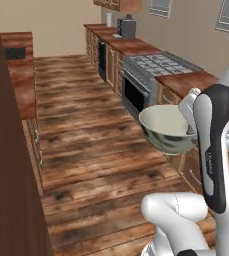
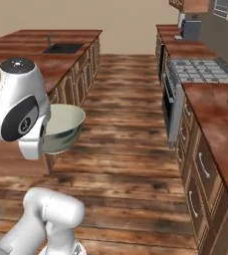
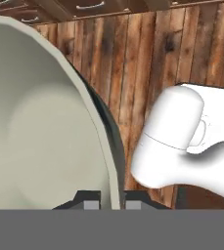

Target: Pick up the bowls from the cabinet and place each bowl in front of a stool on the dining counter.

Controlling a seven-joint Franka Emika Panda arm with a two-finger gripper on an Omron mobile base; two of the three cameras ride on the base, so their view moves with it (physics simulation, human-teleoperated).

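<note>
Jaws stand clenched on the rim of the dark green-grey bowl (image 3: pixel 45 122), one finger inside the pale hollow and one outside the dark wall, as the hand view shows at about six o'clock. Seen from the base cameras, that bowl (image 1: pixel 167 129) hangs in the air in front of the white arm, upright or nearly so, above the plank floor (image 1: pixel 86 145) of the aisle and touching no worktop. So the picking-up half of one bowl's trip looks done, and the setting-down half is not. Out at roughly ten o'clock in the right base view lies the dining counter (image 2: pixel 31 55) with its dark sink (image 2: pixel 63 48), well apart from the carried bowl (image 2: pixel 60 128). Left, by my judgement: carry this bowl to that worktop, set it before a stool, then deal with the stone-look bowl, whose state these pictures do not settle.
</note>
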